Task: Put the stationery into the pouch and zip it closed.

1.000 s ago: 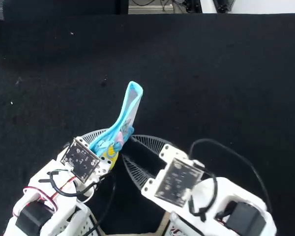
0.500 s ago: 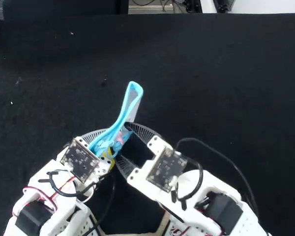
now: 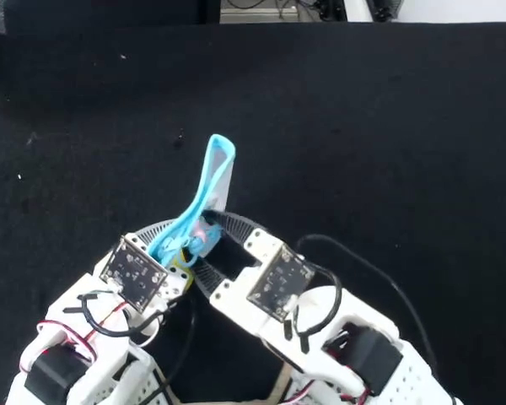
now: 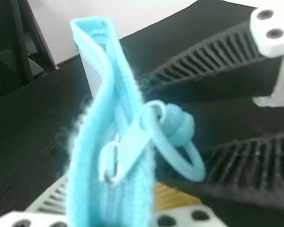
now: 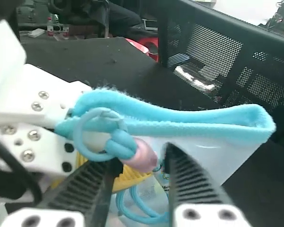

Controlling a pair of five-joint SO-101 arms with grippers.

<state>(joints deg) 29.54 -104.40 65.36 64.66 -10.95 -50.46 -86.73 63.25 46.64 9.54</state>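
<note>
The light blue pouch (image 3: 209, 181) stands on edge, tilted away from the arms, with its zipper edge (image 4: 109, 142) facing up. My left gripper (image 3: 173, 249) is shut on the pouch's near end. A blue cord loop with a knot (image 5: 104, 139) hangs from the zipper pull (image 4: 132, 142). My right gripper (image 5: 142, 158) is open, and its black ribbed fingers (image 4: 217, 47) stand on either side of that knot, close beside the pouch (image 5: 194, 125). A pink and a yellow patch (image 5: 132, 177) show low on the pouch; I cannot tell what they are.
A black cloth (image 3: 363, 126) covers the whole table, with open room beyond and on both sides of the pouch. The table's far edge (image 3: 261, 24) runs along the back. Both arms crowd the near edge.
My right gripper has swung left and forward to the pouch's zipper pull. The pouch's far end has tipped slightly to the left. The left arm has barely moved.
</note>
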